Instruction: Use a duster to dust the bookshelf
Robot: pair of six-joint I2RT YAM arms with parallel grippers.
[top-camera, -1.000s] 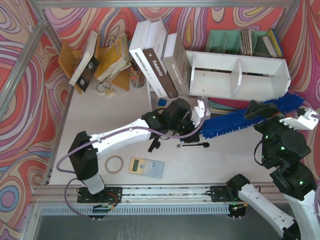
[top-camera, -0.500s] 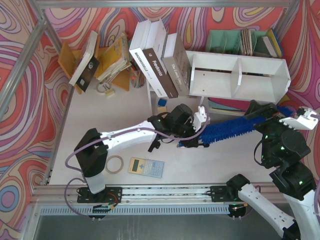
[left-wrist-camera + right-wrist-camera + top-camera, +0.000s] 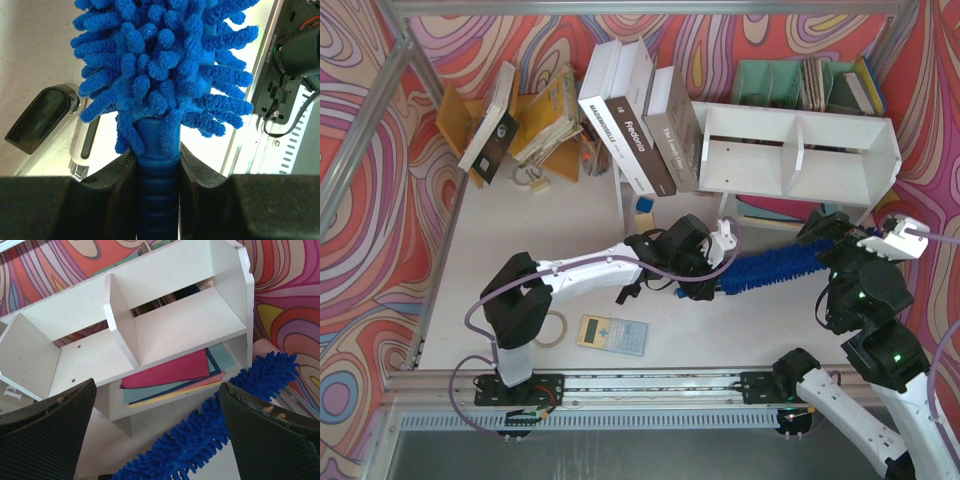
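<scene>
The duster (image 3: 775, 268) is pinched at its handle by the left claw (image 3: 159, 167) and is stretched just before the bookshelf (image 3: 798, 150). The right claw (image 3: 157, 390) is spread wide, with nothing gripped.

duster (image 3: 165, 60): handle buried between the fingers of the left gripper (image 3: 159, 155) and cut by the lower edge; head cut by the upper edge. From above, its far tip is hidden behind the right gripper (image 3: 828, 236).
utility knife: left of the left gripper, one end behind the blue fibres.
bookshelf (image 3: 165, 330): ahead of the right gripper, left end out of frame.
paper sheets (image 3: 167, 371): beneath the bookshelf, mostly covered; count unclear.
tape roll (image 3: 558, 326): well behind the left gripper, partly under the left arm (image 3: 580, 272).
</scene>
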